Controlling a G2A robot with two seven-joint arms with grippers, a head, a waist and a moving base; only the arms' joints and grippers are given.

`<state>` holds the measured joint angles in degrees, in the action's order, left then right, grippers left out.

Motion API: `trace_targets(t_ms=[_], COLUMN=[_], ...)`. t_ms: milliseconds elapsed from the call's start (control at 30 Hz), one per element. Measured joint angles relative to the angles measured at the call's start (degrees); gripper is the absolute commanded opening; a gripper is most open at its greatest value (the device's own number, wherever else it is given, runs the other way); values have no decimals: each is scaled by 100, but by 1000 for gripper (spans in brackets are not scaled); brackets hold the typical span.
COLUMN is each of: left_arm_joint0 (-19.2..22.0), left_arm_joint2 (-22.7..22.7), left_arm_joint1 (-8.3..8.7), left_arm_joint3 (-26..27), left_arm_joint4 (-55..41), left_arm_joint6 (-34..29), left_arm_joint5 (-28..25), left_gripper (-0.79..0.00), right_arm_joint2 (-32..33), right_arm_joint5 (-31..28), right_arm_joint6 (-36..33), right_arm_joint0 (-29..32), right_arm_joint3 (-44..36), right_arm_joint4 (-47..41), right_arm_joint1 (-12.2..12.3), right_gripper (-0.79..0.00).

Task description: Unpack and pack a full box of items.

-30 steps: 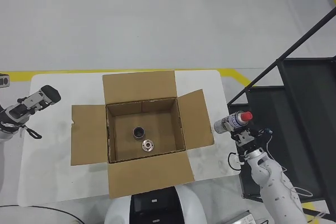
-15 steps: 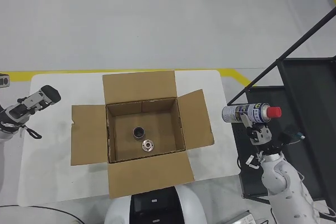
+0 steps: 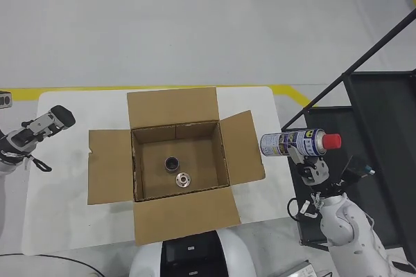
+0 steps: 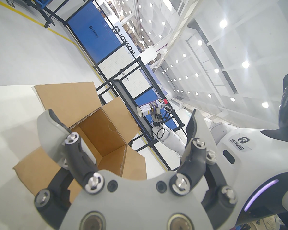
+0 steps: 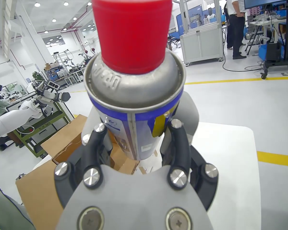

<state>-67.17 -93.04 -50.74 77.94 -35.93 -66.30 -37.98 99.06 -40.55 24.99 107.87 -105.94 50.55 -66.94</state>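
as seen from above, the right gripper [image 3: 304,158] holds the can [image 3: 291,143] sideways, raised near the box [image 3: 172,107]. left wrist: left gripper [image 4: 121,118] wide, empty. right wrist: jaws clamp the can's body; judged rigid, smooth, slip-prone; mid-body grip suits.

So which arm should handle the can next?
Right. The right gripper is shut on the can, held beside the box. The left gripper is open and empty, on the box's other side.
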Motion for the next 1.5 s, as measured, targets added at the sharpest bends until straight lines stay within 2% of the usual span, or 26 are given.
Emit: trace_targets(t_ms=[400, 500, 700, 833, 1033, 1233, 1500], left_arm_joint0=[0, 0, 0, 0, 0, 0, 0], left_arm_joint2=[0, 0, 0, 0, 0, 0, 0], left_arm_joint1=[0, 0, 0, 0, 0, 0, 0], left_arm_joint3=[0, 0, 0, 0, 0, 0, 0], left_arm_joint4=[0, 0, 0, 0, 0, 0, 0], left_arm_joint6=[0, 0, 0, 0, 0, 0, 0], left_arm_joint5=[0, 0, 0, 0, 0, 0, 0], left_gripper=[0, 0, 0, 0, 0, 0, 0], right_arm_joint2=[1, -21, -306, -603, -1132, -1607, -2142], right_arm_joint5=[2, 135, 221, 760, 1165, 1530, 2036], right_arm_joint6=[2, -191, -1533, -2812, -4090, -4744, -4850], right_arm_joint0=[-1, -65, -231, -339, -614, -902, -1479], right_arm_joint3=[1, -61, -621, -934, -1036, -883, -607], right_arm_joint4=[2, -105, -888, -1556, -2073, -2015, -1770], right_arm_joint1=[0, -2, 27, 47, 64, 61, 10], right_gripper=[-785, -785, -785, -785, -785, -785, -785])
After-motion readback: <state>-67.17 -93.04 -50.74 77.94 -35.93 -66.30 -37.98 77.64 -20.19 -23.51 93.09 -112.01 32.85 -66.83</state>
